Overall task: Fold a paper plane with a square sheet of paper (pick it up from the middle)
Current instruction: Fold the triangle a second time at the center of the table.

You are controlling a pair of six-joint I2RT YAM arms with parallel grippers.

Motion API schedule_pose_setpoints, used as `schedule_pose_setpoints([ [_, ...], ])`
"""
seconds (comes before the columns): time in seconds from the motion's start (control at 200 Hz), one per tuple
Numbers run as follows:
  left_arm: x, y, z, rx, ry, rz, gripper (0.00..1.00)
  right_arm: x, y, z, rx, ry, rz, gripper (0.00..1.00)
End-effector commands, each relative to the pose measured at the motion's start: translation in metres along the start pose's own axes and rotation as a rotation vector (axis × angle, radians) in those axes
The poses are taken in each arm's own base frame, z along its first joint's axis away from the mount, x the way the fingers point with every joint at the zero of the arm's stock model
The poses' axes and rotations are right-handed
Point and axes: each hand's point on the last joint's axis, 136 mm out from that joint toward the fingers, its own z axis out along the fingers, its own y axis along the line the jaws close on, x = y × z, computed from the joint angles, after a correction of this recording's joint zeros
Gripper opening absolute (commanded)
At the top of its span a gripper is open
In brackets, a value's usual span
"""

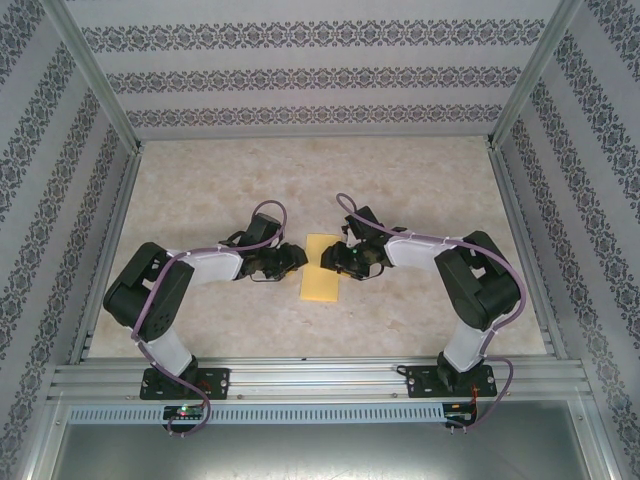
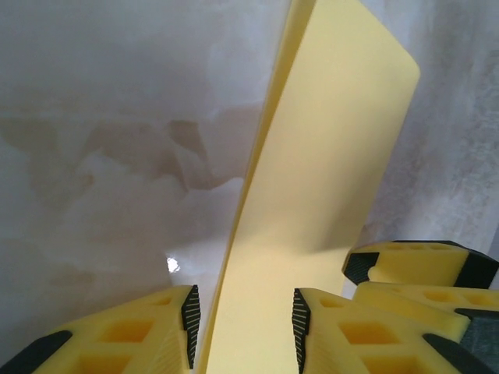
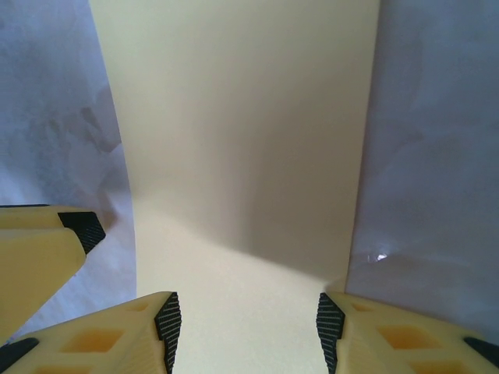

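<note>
Mid-frame on the surface (image 1: 420,185), the square sheet of paper (image 1: 320,267) looks folded once into a strip, both sets of jaws spread astride it, so nose and wing folds are left to do

The table (image 1: 420,190) has a pale, marbled beige top. A yellow sheet of paper (image 1: 321,268), folded narrow, lies near its middle.

The sheet (image 1: 320,268) lay between the left tool (image 1: 294,258) and right tool (image 1: 334,258), each barring the other's way across. Beyond both tools, open worktop (image 1: 300,180) ran free to the back wall (image 1: 320,80).
</note>
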Motion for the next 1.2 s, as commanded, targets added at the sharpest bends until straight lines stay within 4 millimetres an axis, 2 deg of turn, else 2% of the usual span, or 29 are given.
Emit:
schedule_pose_setpoints([
  [0.0,-0.003,-0.004,0.003,0.014,0.018,0.004,0.4,0.011,-0.026,0.005,0.038,0.029,0.045,0.54],
  [0.36,0.006,-0.003,0.013,0.013,0.081,-0.012,0.4,0.014,-0.04,0.008,0.058,0.037,0.07,0.54],
  [0.58,0.013,-0.01,0.019,0.03,0.119,0.009,0.39,0.015,-0.042,0.009,0.062,0.04,0.072,0.54],
  [1.199,0.012,-0.027,0.015,0.115,0.095,0.018,0.36,0.013,-0.043,0.008,0.053,0.035,0.078,0.54],
])
